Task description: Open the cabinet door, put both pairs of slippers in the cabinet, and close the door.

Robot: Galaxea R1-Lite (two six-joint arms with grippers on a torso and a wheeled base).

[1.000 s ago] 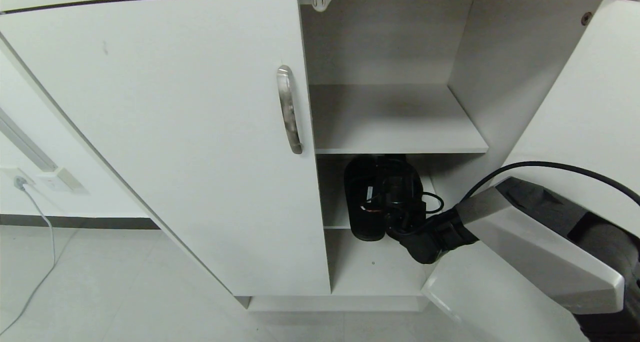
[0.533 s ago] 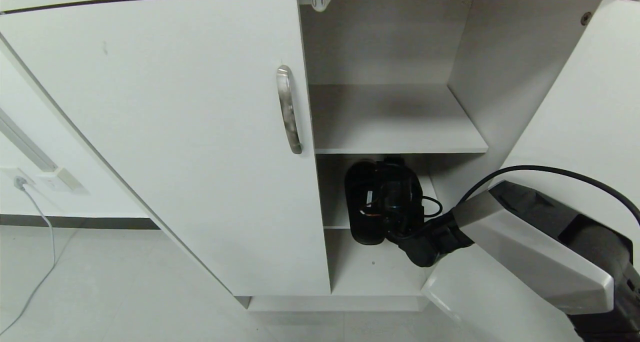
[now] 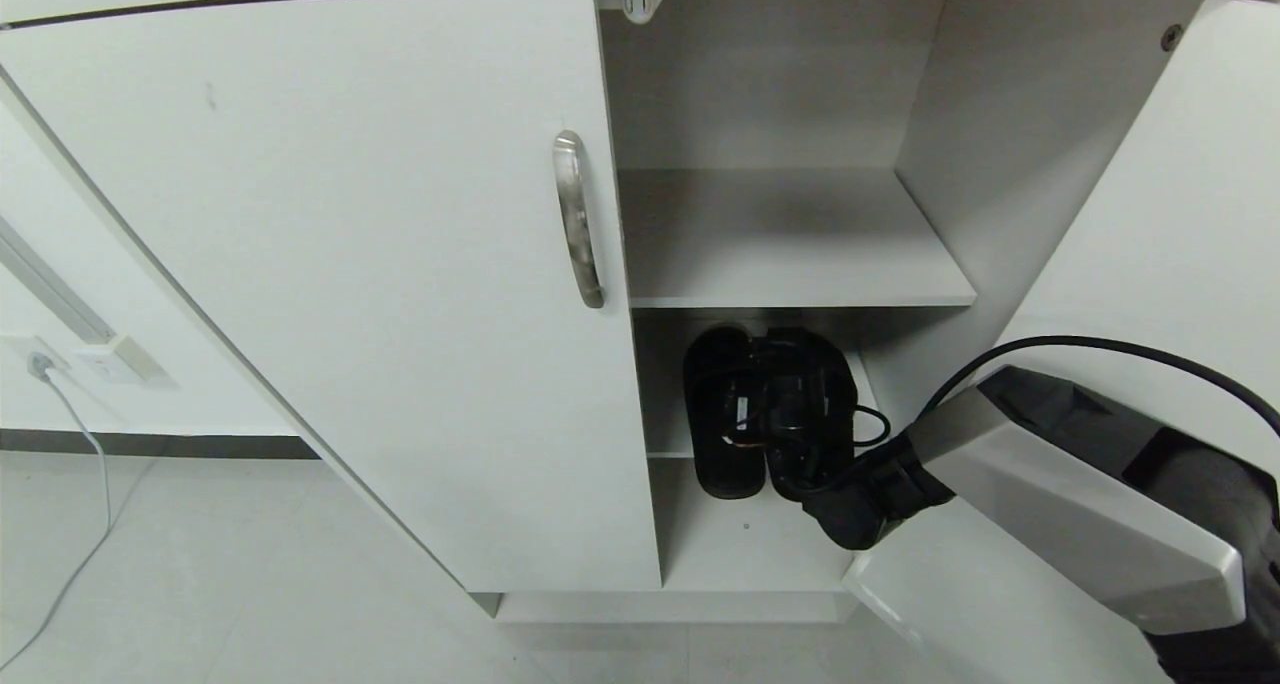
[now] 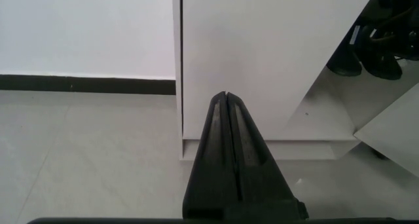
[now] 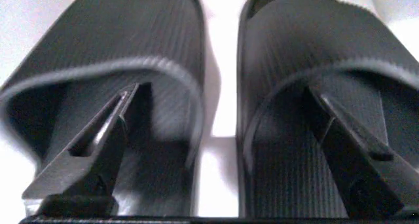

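A pair of black slippers lies side by side in the lower compartment of the white cabinet, toes toward the back. My right gripper reaches in through the doorway and sits open at the slippers. In the right wrist view its gripper is spread wide, with one finger under the strap of the left slipper and the other under the strap of the right slipper. The left gripper is shut and empty, low over the floor before the closed left door.
The cabinet's right door stands open beside my right arm. The left door with its metal handle is closed. The upper shelf is bare. A wall socket with a cable is at the far left.
The slippers have come down and settled flatter in the lower compartment, now showing as two side by side. The right arm shifted slightly with them.
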